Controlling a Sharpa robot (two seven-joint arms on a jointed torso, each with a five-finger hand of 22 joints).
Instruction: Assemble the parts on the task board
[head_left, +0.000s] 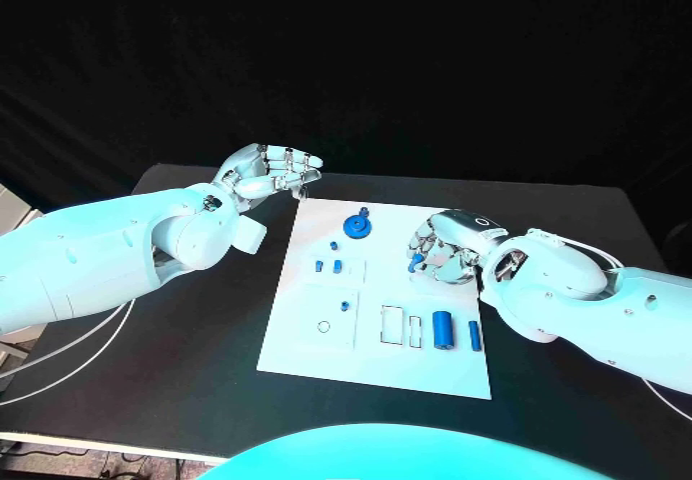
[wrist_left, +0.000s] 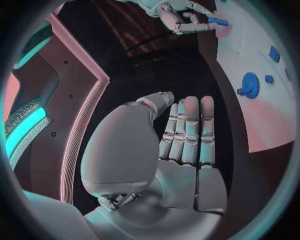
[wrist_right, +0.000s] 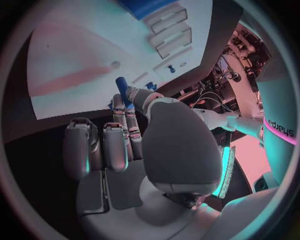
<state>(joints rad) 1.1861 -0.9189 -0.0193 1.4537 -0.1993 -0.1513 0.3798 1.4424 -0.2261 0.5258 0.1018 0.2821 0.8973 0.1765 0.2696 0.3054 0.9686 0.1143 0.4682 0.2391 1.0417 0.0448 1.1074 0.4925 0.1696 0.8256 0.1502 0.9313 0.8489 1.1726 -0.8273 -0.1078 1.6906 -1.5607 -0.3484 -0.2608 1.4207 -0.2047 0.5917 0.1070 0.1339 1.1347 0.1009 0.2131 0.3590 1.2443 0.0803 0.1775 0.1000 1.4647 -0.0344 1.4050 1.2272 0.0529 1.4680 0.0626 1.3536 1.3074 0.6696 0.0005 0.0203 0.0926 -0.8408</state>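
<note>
The white task board (head_left: 378, 355) lies in the middle of the table. My right hand (head_left: 447, 248) hovers over its right side and pinches a small blue peg (head_left: 417, 263) between thumb and a finger; the right wrist view shows the peg (wrist_right: 123, 88) sticking out past the fingertips (wrist_right: 132, 102) above the board (wrist_right: 87, 55). My left hand (head_left: 268, 174) is raised by the board's far left corner, holding nothing; its fingers (wrist_left: 189, 130) lie straight, side by side. A blue gear (head_left: 359, 226) stands near the board's far edge.
Small blue pieces (head_left: 329, 266) lie left of centre on the board, another (head_left: 346, 305) lower down. Two blue cylinders (head_left: 457, 332) lie beside two rectangular slots (head_left: 401, 326), and a ring outline (head_left: 323, 326) sits at the near left. Black table surrounds the board.
</note>
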